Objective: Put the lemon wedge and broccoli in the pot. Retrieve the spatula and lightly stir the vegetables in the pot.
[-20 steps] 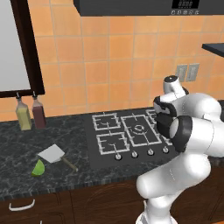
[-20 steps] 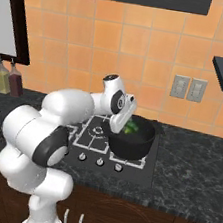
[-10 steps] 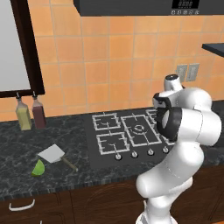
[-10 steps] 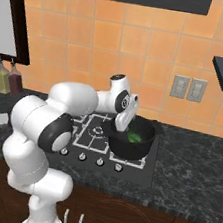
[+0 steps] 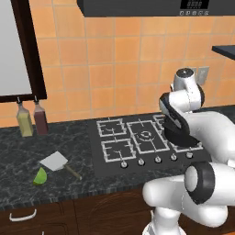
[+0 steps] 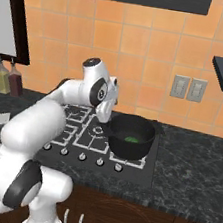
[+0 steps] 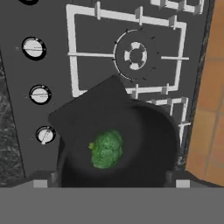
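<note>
On the dark counter (image 5: pixel 18 156) you see the stove (image 6: pixel 80 134). The broccoli (image 7: pixel 106 148) sits inside the pot (image 6: pixel 131 135). Your gripper (image 7: pixel 108 183) is wide open, holding nothing. The lemon wedge (image 5: pixel 40 176) lies at the spatula's (image 5: pixel 56 161) seven o'clock.

My way straight down into the pot (image 7: pixel 144 131) is open at the lower middle of the hand view, with the broccoli (image 7: pixel 106 149) alone on its floor and black walls ringing it. In the left base view, the spatula (image 5: pixel 57 162) and lemon wedge (image 5: pixel 40 176) lie at lower left on open counter. Two bottles (image 5: pixel 32 119) stand back against the wall.
</note>
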